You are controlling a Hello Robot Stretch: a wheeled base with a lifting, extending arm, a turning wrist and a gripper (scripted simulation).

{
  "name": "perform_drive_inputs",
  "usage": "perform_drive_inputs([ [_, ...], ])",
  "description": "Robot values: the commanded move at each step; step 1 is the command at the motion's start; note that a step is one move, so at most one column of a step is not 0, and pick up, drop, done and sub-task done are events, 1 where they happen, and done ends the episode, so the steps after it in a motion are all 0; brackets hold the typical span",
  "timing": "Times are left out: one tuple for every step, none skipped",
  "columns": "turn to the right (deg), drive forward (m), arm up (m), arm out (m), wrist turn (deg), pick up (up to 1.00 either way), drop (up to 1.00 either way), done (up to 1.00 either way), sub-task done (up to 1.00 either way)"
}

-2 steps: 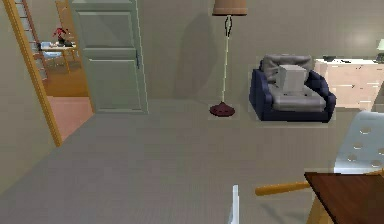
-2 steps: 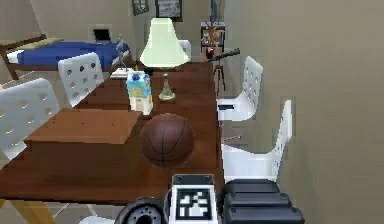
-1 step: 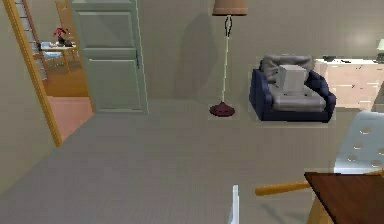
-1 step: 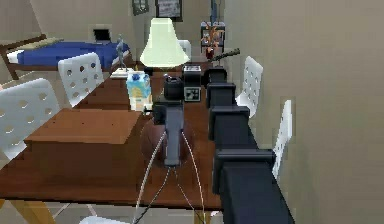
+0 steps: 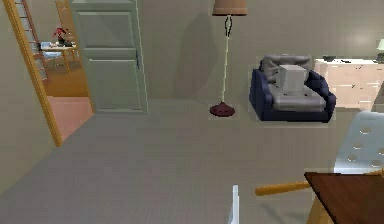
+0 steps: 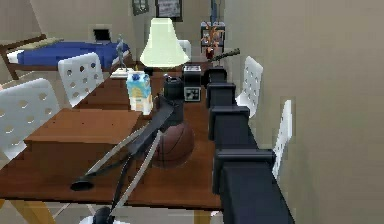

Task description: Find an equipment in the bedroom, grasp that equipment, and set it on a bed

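A brown ball [image 6: 178, 143], like a basketball, rests on the brown wooden table [image 6: 70, 128] in the arm side view. My dark arm [image 6: 232, 150] rises from the bottom edge along the table's right side. The gripper [image 6: 98, 198] hangs from its dark body beside the ball. Two thin fingers [image 6: 134, 150] slant down to the left over the table's front edge. The gripper holds nothing. A blue bed [image 6: 68, 53] lies at the far upper left. In the forward view a tan rod [image 5: 281, 187], like a bat, sticks out by a table corner [image 5: 348, 196].
A carton [image 6: 141, 92] and a pale-shaded lamp [image 6: 164, 42] stand on the table, with white chairs [image 6: 24, 112] around it. The forward view has a grey-green door [image 5: 110, 55], an orange-framed doorway [image 5: 40, 80], a floor lamp [image 5: 226, 60], a dark blue armchair [image 5: 290, 92] and open floor.
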Motion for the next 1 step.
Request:
perform_drive_inputs([
  [0.0,0.00,0.00,0.00,45.0,0.00,0.00,0.00,0.00],
])
